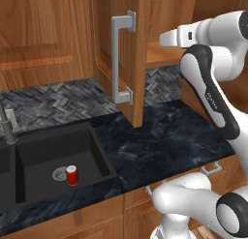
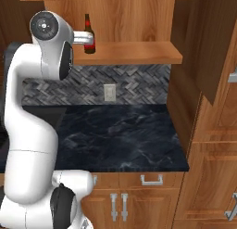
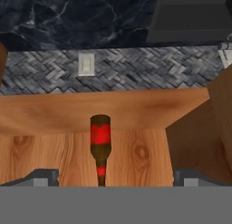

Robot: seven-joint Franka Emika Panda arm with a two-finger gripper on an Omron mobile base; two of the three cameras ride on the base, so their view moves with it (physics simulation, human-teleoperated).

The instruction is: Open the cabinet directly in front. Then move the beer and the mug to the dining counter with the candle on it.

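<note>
The cabinet, a reddish-brown wooden wall unit, stands open: its panelled door is swung out toward the left base camera, showing a long vertical silver bar handle. Beneath it lies the black marbled tabletop, backed by a grey herringbone tile wall bearing a pale outlet plate. A black sink is set into the tabletop at left and holds a short red can beside the drain. The white arm reaches up to the exposed cabinet shelf. The beer, a dark brown bottle with a red label, stands upright on that shelf. The end effector is spread wide and grips nothing; in the hand view the bottle is centred between its two fingertips, apart from both.
</note>
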